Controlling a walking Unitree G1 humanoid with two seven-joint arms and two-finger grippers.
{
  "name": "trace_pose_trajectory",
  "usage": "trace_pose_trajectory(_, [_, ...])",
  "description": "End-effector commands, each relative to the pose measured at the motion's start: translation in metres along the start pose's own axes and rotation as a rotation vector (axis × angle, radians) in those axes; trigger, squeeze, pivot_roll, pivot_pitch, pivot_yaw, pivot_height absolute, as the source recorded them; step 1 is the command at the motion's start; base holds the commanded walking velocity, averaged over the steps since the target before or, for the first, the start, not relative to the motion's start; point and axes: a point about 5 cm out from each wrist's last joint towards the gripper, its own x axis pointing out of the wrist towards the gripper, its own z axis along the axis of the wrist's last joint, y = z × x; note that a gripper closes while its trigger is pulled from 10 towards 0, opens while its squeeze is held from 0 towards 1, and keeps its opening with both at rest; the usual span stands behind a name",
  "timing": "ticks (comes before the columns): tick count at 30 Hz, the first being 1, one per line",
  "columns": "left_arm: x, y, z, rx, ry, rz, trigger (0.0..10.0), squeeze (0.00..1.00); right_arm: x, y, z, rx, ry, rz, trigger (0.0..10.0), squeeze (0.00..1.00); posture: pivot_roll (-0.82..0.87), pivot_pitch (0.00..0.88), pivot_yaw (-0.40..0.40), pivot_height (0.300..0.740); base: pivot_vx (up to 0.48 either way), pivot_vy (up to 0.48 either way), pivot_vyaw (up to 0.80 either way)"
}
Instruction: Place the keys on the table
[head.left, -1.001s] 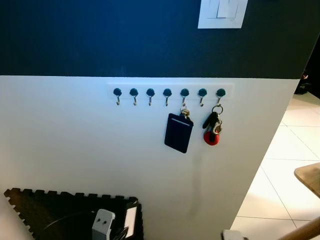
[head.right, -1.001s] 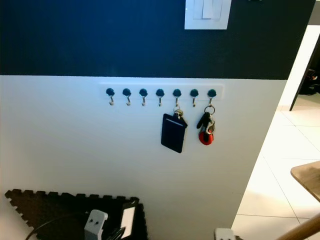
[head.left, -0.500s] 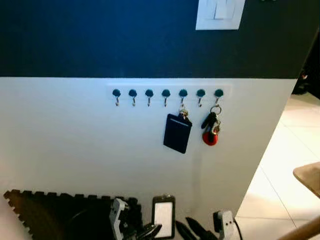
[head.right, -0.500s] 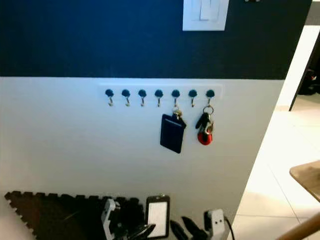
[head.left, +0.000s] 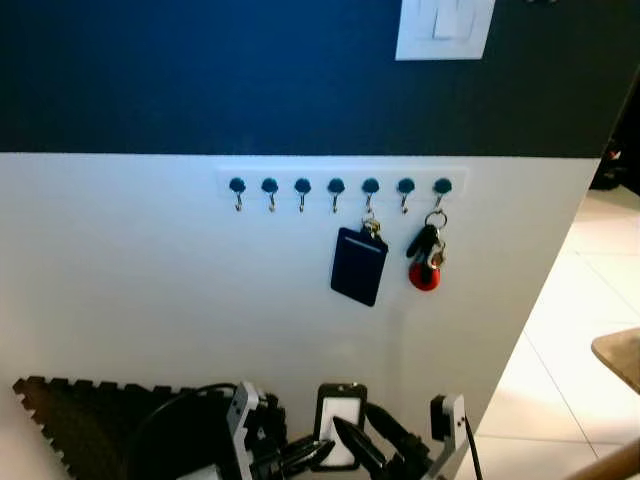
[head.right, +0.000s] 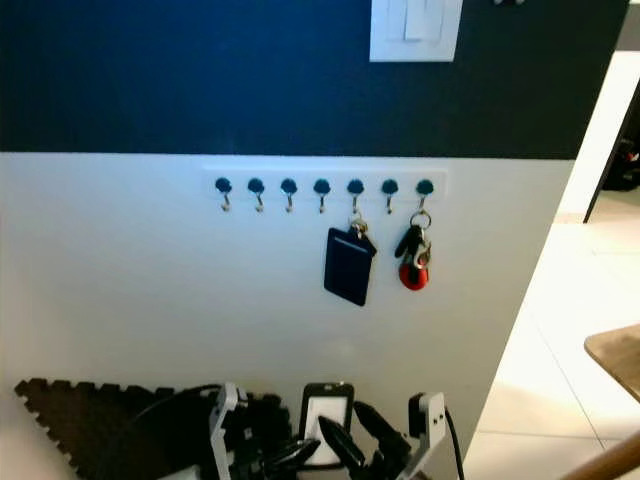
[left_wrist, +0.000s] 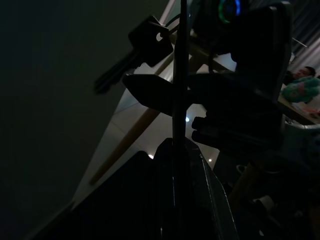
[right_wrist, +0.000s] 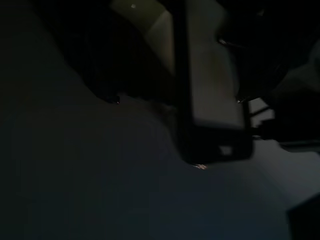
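Seven dark-capped metal hooks on a white wall rail (head.left: 340, 184) sit where the dark upper wall meets the white lower wall. The bunch of keys with a black fob and a round red tag (head.left: 425, 257) hangs from the hook at the robot's far right; a dark blue rectangular card holder (head.left: 358, 265) hangs from a hook two places to its left. A white light switch plate (head.left: 445, 27) is above, and a black interlocking foam floor mat (head.left: 90, 425) lies below on the left.

Both pincers are low in the head views, well below the keys. The left pincer (head.left: 300, 456) pinches a black-framed white card (head.left: 340, 428) edge-on; in the dim left wrist view a dark key (left_wrist: 135, 50) seems to hang beyond it, though the shade makes this uncertain. The right pincer (head.left: 375, 440) has its fingers spread.

The step in hand is judged to be the reach. To do it well, the free right pincer should close on the black-framed card that the left pincer holds, to take it over. The wooden desk edge (head.left: 618, 355) lies to the right.
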Motion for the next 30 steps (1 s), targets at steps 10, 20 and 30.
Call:
trace_pose_trajectory(10, [-0.009, -0.005, 0.004, -0.103, 0.001, -0.051, 10.0, 0.00, -0.007, 0.005, 0.001, 0.102, -0.004, 0.042, 10.0, 0.00, 0.01, 0.066, 0.016, 0.740, 0.000, 0.000, 0.00])
trace_pose_trajectory(20, [-0.017, -0.005, 0.009, -0.205, 0.028, -0.070, 10.0, 0.00, -0.015, 0.009, 0.006, 0.155, -0.010, 0.049, 1.8, 0.00, 0.00, 0.072, 0.019, 0.740, 0.000, 0.000, 0.00])
trace_pose_trajectory(30, [-0.017, -0.008, 0.009, -0.238, 0.042, -0.082, 10.0, 0.00, -0.015, 0.011, 0.009, 0.191, -0.029, 0.053, 0.0, 0.00, 0.00, 0.074, 0.018, 0.740, 0.000, 0.000, 0.00])
